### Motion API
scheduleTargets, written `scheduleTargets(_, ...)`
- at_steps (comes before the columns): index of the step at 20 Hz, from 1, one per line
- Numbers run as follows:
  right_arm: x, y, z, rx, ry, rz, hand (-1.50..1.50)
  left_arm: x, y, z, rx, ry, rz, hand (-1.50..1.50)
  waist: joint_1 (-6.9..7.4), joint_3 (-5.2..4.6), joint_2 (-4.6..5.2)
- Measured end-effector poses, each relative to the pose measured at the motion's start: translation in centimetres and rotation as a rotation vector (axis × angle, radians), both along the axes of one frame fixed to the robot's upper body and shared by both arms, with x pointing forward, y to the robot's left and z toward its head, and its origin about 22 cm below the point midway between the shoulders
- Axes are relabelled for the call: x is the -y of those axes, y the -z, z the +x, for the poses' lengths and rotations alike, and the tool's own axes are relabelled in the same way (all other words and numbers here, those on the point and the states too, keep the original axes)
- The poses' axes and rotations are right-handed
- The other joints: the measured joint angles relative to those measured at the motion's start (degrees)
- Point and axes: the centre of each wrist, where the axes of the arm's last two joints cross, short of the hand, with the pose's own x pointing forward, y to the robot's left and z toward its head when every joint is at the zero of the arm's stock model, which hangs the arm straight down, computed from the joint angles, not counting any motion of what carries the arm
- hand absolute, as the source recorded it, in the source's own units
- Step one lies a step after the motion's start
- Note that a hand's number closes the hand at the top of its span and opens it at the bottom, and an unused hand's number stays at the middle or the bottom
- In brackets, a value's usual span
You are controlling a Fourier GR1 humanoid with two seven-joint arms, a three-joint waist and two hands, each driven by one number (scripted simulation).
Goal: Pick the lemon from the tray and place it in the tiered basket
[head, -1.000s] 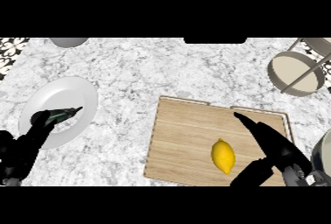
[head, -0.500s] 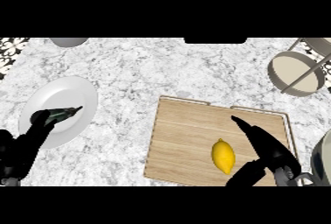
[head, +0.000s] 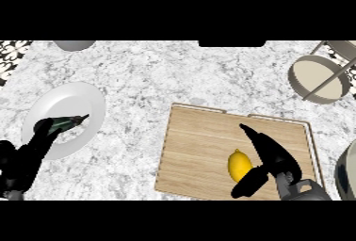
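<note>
A yellow lemon (head: pixel 239 165) lies on the wooden tray (head: pixel 201 146) at the lower right of the counter. My right hand (head: pixel 272 155) hovers just to its right, fingers straight and pointing up-left, thumb (head: pixel 249 182) hanging below the lemon; it is open and holds nothing. The tiered basket (head: pixel 319 77) stands at the far right top, its round grey tier held by a wire frame. At the lower left, my left hand (head: pixel 43 137) rests over a white plate, fingers relaxed.
A white plate (head: pixel 73 106) lies on the marble counter at left. A grey bowl's edge (head: pixel 74 44) shows at the top left. A dark round rim (head: pixel 345 172) shows at the right edge beside the tray.
My right hand has shifted left and down across the tray, closing in on the lemon, with the thumb now under it. The lemon and my left hand have not moved.
</note>
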Motion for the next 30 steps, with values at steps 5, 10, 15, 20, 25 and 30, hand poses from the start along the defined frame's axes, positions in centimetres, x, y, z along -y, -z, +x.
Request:
scheduleTargets(5,-0.6,0.8,-0.3,-0.009,0.004,0.003,-1.50,0.5,-0.4,0.1,-0.012,0.004,0.000,0.00,-0.03,-0.07,-0.01)
scheduleTargets(10,-1.8,1.8,-0.4,-0.017,-0.001,-0.002,-1.50,0.5,-0.4,-0.4,-0.019,0.004,0.001,0.00,-0.15,-0.52,-0.36)
scheduleTargets(15,-1.9,2.2,-0.4,0.003,-0.040,-0.016,1.50,0.2,-0.8,-0.2,-0.022,0.010,-0.006,0.00,-0.33,-0.90,-0.63)
scheduleTargets(20,-2.0,2.7,-0.5,0.093,-0.045,-0.019,1.50,0.4,-0.7,0.2,-0.021,0.005,-0.010,0.00,-0.50,-0.96,-0.70)
scheduleTargets(25,-2.1,1.9,-1.1,0.167,-0.014,-0.003,1.50,0.0,-0.5,-0.5,-0.018,0.002,-0.008,0.00,-0.37,-0.60,-0.37)
scheduleTargets(30,-6.7,0.3,1.2,0.261,0.033,-0.087,1.50,1.3,-0.1,0.0,-0.013,0.015,-0.006,0.00,0.67,-0.26,0.03)
